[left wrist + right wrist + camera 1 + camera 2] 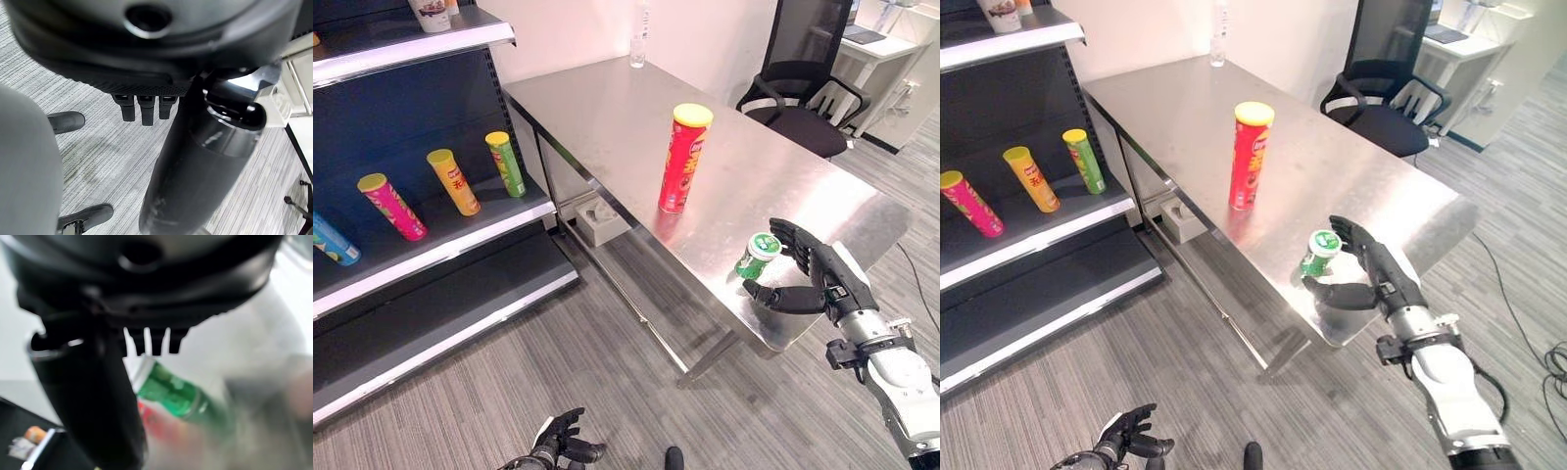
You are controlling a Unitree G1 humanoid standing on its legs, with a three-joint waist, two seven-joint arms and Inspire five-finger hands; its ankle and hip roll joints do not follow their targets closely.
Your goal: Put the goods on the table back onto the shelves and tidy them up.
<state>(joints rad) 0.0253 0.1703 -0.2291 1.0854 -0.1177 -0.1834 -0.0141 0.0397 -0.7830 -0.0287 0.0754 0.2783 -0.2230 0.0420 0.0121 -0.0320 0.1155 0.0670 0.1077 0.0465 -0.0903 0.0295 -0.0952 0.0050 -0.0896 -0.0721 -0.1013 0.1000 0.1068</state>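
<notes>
A small green can point(757, 257) with a white lid stands near the front edge of the steel table point(607, 117). My right hand point(818, 279) is open beside it, fingers point(1356, 235) just right of the can and thumb point(98, 396) stretched in front of its base, without a clear grip. The right wrist view has the green can point(181, 394) just past the fingertips. A tall red can point(683, 162) with a yellow lid stands upright mid-table. My left hand point(558, 441) hangs low over the floor, relaxed and holding nothing.
The shelf unit point(460, 235) on the left holds upright pink point(393, 208), yellow point(454, 182), green point(506, 164) and blue point(333, 240) cans. A clear bottle point(638, 44) stands at the table's far end. A black office chair point(803, 108) is behind the table, a grey box point(599, 220) beneath it.
</notes>
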